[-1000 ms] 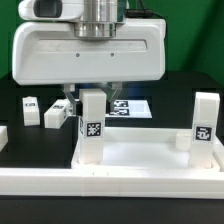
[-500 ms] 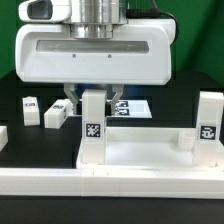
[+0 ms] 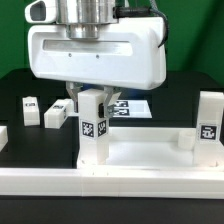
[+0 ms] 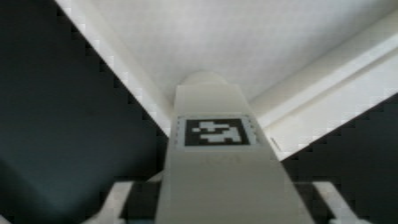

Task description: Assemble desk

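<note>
The white tray-like tabletop (image 3: 140, 152) lies at the front of the black table. One white tagged leg (image 3: 92, 128) stands upright at its corner on the exterior view's left, turned so that a shaded side face shows. My gripper (image 3: 92, 104) hangs straight above this leg, a finger on each side of its top, shut on it. In the wrist view the leg (image 4: 222, 135) runs up between my fingers (image 4: 125, 200), with the gripper (image 4: 228, 205) centred over it and the tabletop's wall (image 4: 294, 60) beyond. A second tagged leg (image 3: 208, 128) stands at the right corner.
Two loose tagged legs (image 3: 30, 108) (image 3: 55, 116) lie on the black table at the exterior view's left, and a white piece (image 3: 3, 135) shows at the left edge. The marker board (image 3: 132, 107) lies behind the gripper. A long white rail (image 3: 110, 182) runs along the front.
The gripper body has turned. The leg beneath it has turned far round with it. The right leg shifted a little to the right early on.
</note>
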You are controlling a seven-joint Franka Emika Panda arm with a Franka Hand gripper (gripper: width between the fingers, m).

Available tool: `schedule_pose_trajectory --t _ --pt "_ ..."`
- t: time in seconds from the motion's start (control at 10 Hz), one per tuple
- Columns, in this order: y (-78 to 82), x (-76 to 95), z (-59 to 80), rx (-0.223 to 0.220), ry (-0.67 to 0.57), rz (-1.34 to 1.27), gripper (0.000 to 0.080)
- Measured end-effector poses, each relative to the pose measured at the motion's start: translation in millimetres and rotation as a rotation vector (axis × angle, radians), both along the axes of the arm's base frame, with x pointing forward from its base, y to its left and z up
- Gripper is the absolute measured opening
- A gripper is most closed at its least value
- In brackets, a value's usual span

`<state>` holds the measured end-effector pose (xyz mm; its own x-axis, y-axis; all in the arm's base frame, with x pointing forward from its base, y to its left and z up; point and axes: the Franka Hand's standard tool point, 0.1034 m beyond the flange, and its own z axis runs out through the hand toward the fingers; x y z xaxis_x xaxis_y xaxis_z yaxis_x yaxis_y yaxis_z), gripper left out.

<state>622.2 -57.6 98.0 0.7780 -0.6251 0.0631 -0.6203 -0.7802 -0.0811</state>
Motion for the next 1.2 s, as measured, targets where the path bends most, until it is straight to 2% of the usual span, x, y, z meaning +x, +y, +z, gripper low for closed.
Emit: schedule_pose_trajectory --t 0.4,0.6,0.7,0.8,0.9,1.2 --pt "0.3 -1.1 0.0 0.032 0.015 -0.219 0.0293" --pt "0.7 -1.1 -0.1 0.026 0.013 -0.161 0.0293" --pt "1.6 -1.0 0.0 0.022 0.013 -0.130 0.0483" --pt "3.3 -0.7 0.2 0.016 0.011 -0.067 0.0595" --pt "4.5 -0.6 0.3 0.008 0.008 0.017 0.0633" --pt "3.7 -0.8 0.0 -0.016 0.001 0.263 0.0649"
